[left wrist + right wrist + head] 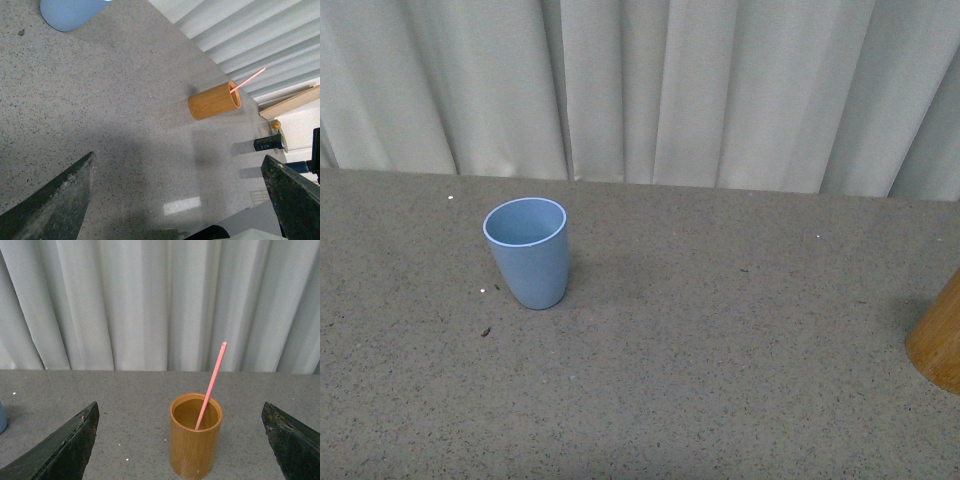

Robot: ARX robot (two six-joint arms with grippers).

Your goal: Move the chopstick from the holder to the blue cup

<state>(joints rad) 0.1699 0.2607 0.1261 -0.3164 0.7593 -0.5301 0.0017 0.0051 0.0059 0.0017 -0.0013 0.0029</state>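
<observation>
The blue cup [528, 251] stands upright and empty on the grey table, left of centre in the front view; its base shows in the left wrist view [70, 12]. The wooden holder [938, 340] is cut off at the front view's right edge. It shows whole in the right wrist view [195, 435] with one pink-red chopstick [210, 385] leaning inside, and in the left wrist view [214, 101] with the chopstick [248, 80]. My right gripper [180, 440] is open, facing the holder from a short way off. My left gripper [182, 197] is open and empty over bare table.
A white pleated curtain [640, 90] hangs behind the grey speckled table [700, 380]. In the left wrist view, dark objects [270, 143] and a wooden board [292, 102] lie beyond the table's far end.
</observation>
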